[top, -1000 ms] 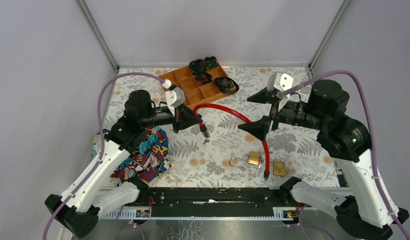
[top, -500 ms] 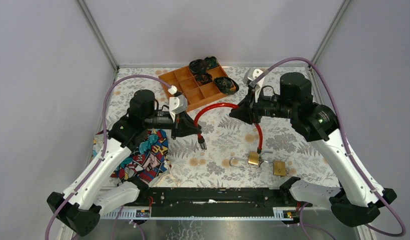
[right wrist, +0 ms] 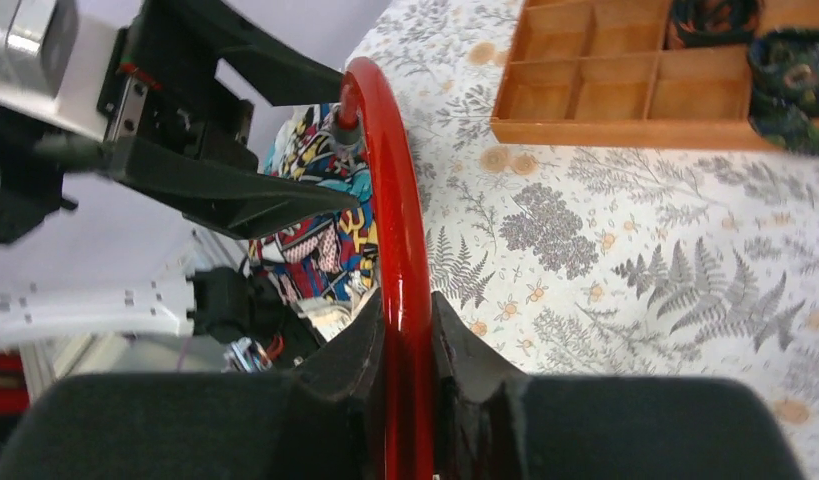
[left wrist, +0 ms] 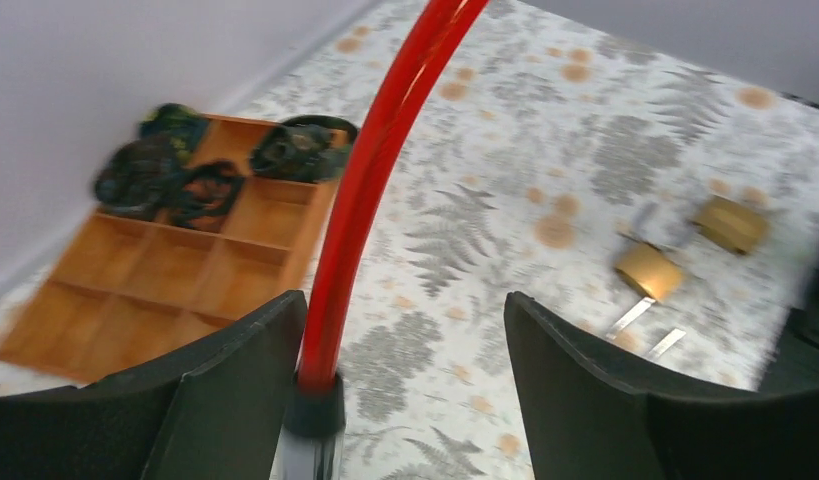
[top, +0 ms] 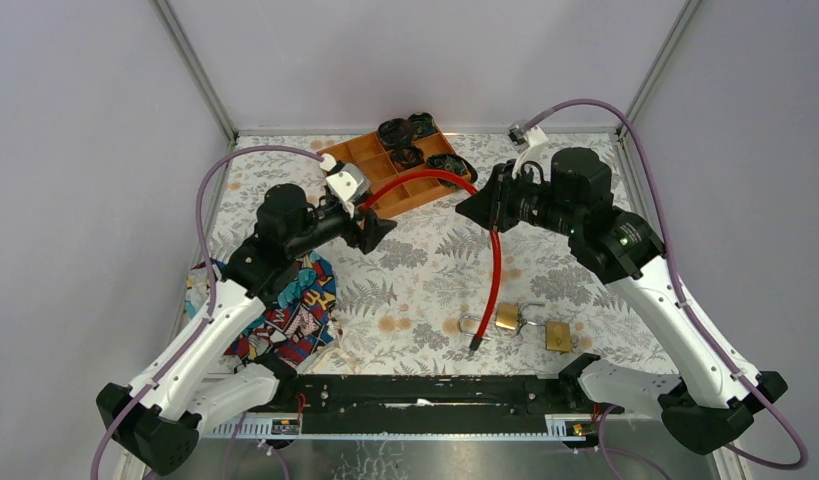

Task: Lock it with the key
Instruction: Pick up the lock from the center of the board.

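A red cable lock arcs from my left gripper over the tray to my right gripper, then hangs down in the air above the table. My right gripper is shut on the red cable. My left gripper is open; the cable's black-collared end rests against its left finger. One brass padlock lies on the mat with a second padlock to its right. A long silvery shackle lies beside the nearer padlock.
An orange compartment tray holding dark bundled items stands at the back of the mat. A colourful patterned cloth lies at the left under my left arm. The grey walls and frame posts close in the back and sides.
My right gripper shut on the red cable and carried it left and back. My left gripper opened and moved toward the tray. The cable's free end swung left past the padlock.
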{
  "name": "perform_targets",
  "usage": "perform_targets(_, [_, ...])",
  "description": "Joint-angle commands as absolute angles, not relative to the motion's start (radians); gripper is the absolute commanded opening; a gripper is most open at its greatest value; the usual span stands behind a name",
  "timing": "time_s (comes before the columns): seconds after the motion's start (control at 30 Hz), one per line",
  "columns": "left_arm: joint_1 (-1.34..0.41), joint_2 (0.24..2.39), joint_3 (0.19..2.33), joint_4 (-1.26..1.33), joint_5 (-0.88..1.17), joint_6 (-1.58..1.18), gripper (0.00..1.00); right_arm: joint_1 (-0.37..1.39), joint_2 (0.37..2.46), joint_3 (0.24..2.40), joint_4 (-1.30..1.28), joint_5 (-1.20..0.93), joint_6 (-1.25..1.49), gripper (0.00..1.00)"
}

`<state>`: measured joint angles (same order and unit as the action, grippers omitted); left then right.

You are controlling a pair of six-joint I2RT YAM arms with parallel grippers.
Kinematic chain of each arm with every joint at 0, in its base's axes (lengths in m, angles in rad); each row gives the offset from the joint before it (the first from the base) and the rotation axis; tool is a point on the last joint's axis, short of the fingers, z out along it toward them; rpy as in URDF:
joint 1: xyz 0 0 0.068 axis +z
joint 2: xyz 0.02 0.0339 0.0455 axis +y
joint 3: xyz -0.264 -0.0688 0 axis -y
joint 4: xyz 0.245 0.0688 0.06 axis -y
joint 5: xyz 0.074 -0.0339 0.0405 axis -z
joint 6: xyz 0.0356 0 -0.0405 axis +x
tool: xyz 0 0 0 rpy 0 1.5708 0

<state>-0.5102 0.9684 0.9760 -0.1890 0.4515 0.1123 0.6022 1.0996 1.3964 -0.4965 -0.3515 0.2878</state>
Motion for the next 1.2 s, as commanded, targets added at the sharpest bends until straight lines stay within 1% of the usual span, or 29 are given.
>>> perform_targets(0.0, [-0.515,0.978,0.965,-0.007,0.211,0.187,0.80,0.621,1.072,1.422,-0.410,-0.147,0.526,0.00])
perform_targets(0.07, [-0.515,0.986,0.967,0.037,0.202,0.252,0.81,0.633,1.081,1.441,-0.448,-0.110,0.549,0.00])
perform_targets(0.17, [-0.517,1.011,0.975,0.043,0.255,0.356,0.82,0.645,1.095,1.462,-0.476,-0.110,0.561,0.00])
perform_targets(0.27, [-0.520,1.042,0.989,-0.025,0.399,0.422,0.85,0.655,1.103,1.479,-0.486,-0.127,0.563,0.00])
perform_targets(0.37, [-0.534,1.068,1.003,-0.054,0.522,0.416,0.88,0.660,1.115,1.509,-0.524,-0.103,0.563,0.00])
perform_targets(0.47, [-0.576,1.106,1.013,-0.017,0.501,0.395,0.90,0.665,1.107,1.502,-0.510,-0.099,0.587,0.00])
perform_targets(0.6, [-0.603,1.157,1.024,0.083,0.411,0.385,0.89,0.678,1.100,1.485,-0.490,-0.115,0.614,0.00])
perform_targets(0.7, [-0.606,1.173,1.022,0.163,0.316,0.389,0.82,0.683,1.090,1.461,-0.459,-0.145,0.626,0.00])
perform_targets(0.8, [-0.615,1.176,1.006,0.233,0.224,0.405,0.73,0.684,1.093,1.454,-0.449,-0.185,0.627,0.00])
perform_targets(0.87, [-0.623,1.179,0.993,0.256,0.192,0.424,0.70,0.684,1.095,1.454,-0.442,-0.215,0.623,0.00])
perform_targets(1.0, [-0.630,1.193,0.972,0.311,0.177,0.459,0.69,0.685,1.102,1.461,-0.425,-0.275,0.616,0.00])
perform_targets(1.17, [-0.630,1.216,0.991,0.277,0.255,0.463,0.70,0.689,1.102,1.474,-0.418,-0.311,0.604,0.00])
